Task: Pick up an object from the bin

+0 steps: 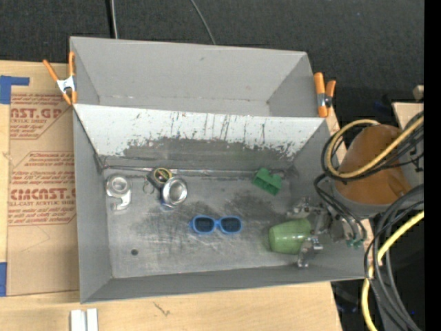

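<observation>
Green and rounded, the lump (286, 238) sits inside the end effector (304, 234), jaws apart, not yet clamped; probably light, slightly squashy and slippery, best pinched across its middle

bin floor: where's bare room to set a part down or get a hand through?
Front-left floor, between blue sunglasses and left wall. Also the back strip between the metal pieces and green block. Crowded front-right: claw at pale green cylinder.
</observation>
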Robot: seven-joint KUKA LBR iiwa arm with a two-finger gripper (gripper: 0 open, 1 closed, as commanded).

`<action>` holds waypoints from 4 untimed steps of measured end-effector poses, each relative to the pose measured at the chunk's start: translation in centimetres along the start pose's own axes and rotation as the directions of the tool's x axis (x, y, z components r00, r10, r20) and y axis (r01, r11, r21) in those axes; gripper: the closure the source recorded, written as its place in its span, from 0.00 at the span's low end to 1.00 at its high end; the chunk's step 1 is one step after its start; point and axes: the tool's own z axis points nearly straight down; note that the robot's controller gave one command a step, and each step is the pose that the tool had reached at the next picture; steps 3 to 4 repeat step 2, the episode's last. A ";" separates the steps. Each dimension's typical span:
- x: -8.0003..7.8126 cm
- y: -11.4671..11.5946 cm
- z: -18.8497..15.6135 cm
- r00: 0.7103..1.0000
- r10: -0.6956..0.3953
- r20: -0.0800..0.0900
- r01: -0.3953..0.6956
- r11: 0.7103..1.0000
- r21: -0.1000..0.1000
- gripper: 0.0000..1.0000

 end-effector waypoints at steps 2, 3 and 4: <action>-2.6 1.5 -13.1 1.000 -0.013 0.019 0.013 1.000 0.004 1.00; -2.6 1.5 -13.1 1.000 -0.013 0.019 0.013 1.000 0.004 1.00; -2.6 1.5 -13.1 1.000 -0.013 0.019 0.013 1.000 0.004 1.00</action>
